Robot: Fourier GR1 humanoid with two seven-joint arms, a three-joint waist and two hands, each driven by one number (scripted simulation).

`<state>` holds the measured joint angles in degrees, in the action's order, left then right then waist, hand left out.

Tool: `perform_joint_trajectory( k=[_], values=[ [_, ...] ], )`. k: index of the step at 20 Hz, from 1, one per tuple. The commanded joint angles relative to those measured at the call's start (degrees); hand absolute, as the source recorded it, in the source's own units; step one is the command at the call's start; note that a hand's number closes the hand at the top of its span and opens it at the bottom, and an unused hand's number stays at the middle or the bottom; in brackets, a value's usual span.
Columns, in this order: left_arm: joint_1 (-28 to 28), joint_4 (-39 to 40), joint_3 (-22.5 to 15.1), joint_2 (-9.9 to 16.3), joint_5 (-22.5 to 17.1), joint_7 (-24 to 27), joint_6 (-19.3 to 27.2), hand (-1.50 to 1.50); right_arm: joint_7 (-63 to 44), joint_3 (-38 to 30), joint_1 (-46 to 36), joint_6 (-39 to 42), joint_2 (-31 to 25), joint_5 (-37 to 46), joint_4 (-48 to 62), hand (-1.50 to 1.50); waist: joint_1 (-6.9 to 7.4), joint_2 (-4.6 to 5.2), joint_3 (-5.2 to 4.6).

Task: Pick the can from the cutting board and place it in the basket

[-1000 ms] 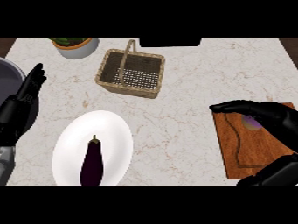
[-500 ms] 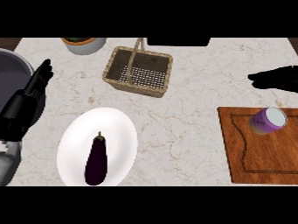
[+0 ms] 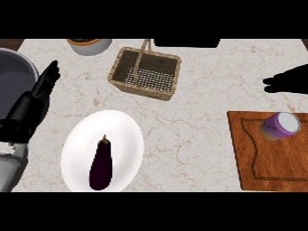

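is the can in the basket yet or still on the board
Still on the cutting board: the can stands near its top edge. The basket holds nothing.

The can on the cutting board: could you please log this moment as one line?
can: upright on cutting board | right hand: apart | basket: no can

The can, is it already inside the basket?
No, the can stands on the cutting board at the right, well apart from the basket, which holds nothing.
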<state>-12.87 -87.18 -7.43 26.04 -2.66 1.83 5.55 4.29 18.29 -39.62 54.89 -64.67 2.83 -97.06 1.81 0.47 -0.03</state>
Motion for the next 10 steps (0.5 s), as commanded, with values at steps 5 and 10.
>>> perform_joint_trajectory(
  k=[5, 10],
  values=[
    [-2.6, 3.8, 1.8, -1.2, 0.8, 1.4, -1.7, 0.0, 10.6, 6.2, -3.7, 1.8, 5.4, 15.9, 9.6, -1.5, -0.7, -0.02, 0.02],
    [0.2, 1.3, 0.5, -2.8, 3.3, 0.5, -0.2, 0.0, 16.0, 9.9, -3.0, -2.9, 7.7, 23.3, 14.2, -1.5, -0.38, -0.08, 0.04]
  ],
)
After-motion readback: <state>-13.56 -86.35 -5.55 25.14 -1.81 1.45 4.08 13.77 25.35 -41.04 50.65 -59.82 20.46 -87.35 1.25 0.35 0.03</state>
